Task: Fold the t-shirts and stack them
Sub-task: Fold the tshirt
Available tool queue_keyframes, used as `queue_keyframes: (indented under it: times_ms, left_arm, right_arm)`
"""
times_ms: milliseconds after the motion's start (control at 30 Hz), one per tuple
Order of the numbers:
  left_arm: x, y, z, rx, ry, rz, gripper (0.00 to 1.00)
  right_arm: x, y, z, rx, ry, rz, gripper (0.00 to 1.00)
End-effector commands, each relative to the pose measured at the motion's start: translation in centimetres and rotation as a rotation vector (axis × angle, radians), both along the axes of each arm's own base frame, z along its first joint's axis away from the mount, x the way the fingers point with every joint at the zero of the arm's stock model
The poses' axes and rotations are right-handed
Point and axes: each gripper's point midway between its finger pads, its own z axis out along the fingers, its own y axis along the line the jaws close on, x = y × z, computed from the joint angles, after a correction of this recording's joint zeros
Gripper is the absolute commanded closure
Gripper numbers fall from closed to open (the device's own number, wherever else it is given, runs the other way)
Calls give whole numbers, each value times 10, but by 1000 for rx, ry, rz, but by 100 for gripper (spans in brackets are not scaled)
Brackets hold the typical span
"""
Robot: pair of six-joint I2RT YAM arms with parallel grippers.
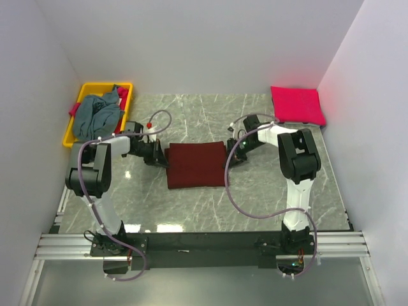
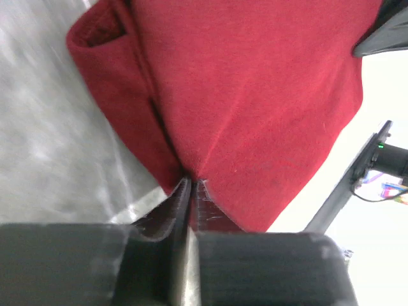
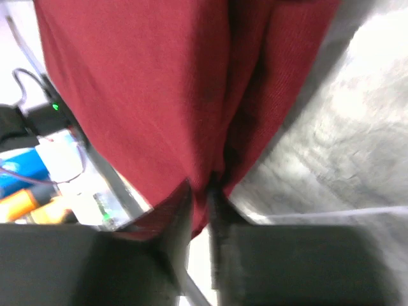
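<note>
At least four soft cloth short-sleeved t-shirts: one dark maroon t-shirt (image 1: 196, 164), one bright pink-red t-shirt (image 1: 296, 104), one grey-blue t-shirt (image 1: 99, 116), at least one red t-shirt. One yellow plastic bin (image 1: 68, 134). One grey marbled bench (image 1: 191, 210). Two black-and-white robot arms: left arm (image 1: 95, 172), right arm (image 1: 298, 159).

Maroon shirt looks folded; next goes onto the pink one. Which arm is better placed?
Right, probably. The right gripper pinches the maroon shirt on the side nearest the pink shirt in the far right corner. The left gripper, also shut on it, is across the shirt, by the yellow bin.
</note>
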Motion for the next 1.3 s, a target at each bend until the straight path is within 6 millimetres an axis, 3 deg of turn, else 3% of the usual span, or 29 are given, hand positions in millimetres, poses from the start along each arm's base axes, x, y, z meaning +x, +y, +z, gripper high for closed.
queue_keyframes:
  times_ms: [0,67,100,167,200,267,300,367,400,467,500,533,633,767,800,867,900,1000,1167,1267]
  left_arm:
    - [23,7,21,2,-114,-17,79]
    - [15,8,31,-26,-134,-33,66]
    - [13,12,46,-33,-179,-29,59]
    - [2,12,56,-46,-194,-42,58]
    - [-3,7,73,-90,-230,-63,59]
    - [-12,-3,86,-156,-235,-66,62]
    - [-18,-15,97,-199,-241,-85,66]
    - [-29,-41,106,-284,-211,-102,72]
    - [-32,-51,109,-307,-204,-108,78]
    - [-45,-69,106,-355,-119,-98,84]
    - [-47,-85,107,-376,-140,-131,87]
    - [-50,-89,101,-380,-84,-103,89]
    - [-56,-103,89,-406,-38,-121,93]
    - [-61,-107,52,-381,74,-106,94]
    - [-61,-105,32,-355,130,-91,94]
    - [-60,-101,14,-339,167,-87,95]
    - [-60,-96,-4,-321,218,-66,95]
    - [-60,-83,-32,-298,287,-35,93]
    - [-61,-62,-60,-279,324,-25,87]
    - [-58,-59,-55,-287,304,-41,81]
  right_arm:
    - [28,-1,25,12,-112,8,63]
    - [22,-10,33,-10,-123,20,47]
    - [22,-13,51,-2,-176,21,43]
    - [17,-18,66,15,-225,22,41]
    - [15,-17,86,36,-281,25,41]
    - [16,-10,107,100,-333,11,41]
    - [11,5,123,183,-327,-3,41]
    - [4,22,131,253,-297,-4,49]
    - [-13,40,128,298,-200,7,51]
    - [-19,62,130,366,-198,39,58]
    - [-31,69,121,374,-98,9,59]
    - [-33,86,125,419,-141,39,65]
    - [-55,111,113,452,-39,39,69]
    - [-65,122,69,377,24,37,72]
    - [-64,121,47,349,70,24,72]
    - [-56,117,25,318,105,-13,73]
    - [-55,112,5,284,145,-40,73]
    - [-47,90,-25,240,217,-118,73]
    - [-50,66,-41,193,238,-145,73]
    - [-54,57,-39,184,204,-131,73]
